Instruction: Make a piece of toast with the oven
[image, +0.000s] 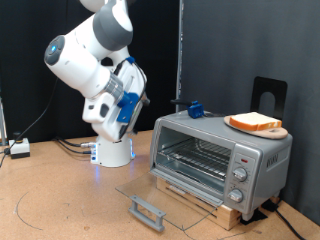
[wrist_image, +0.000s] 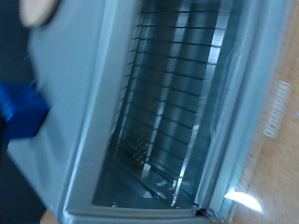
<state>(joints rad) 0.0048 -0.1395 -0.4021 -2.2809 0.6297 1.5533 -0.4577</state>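
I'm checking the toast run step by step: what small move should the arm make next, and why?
Probably reach toward the piece of toast, which sits on a round board atop the oven. The oven's glass door is already down and the rack is bare.

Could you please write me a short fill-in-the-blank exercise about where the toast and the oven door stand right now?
1. The piece of toast lies on a round wooden board on ____ of the oven.
2. The oven's glass door is ____, folded down flat in front.
3. The wire rack inside the oven is ____.
4. The small object on the oven's roof beside the board is ____ in colour.

Missing words: top; open; empty; blue
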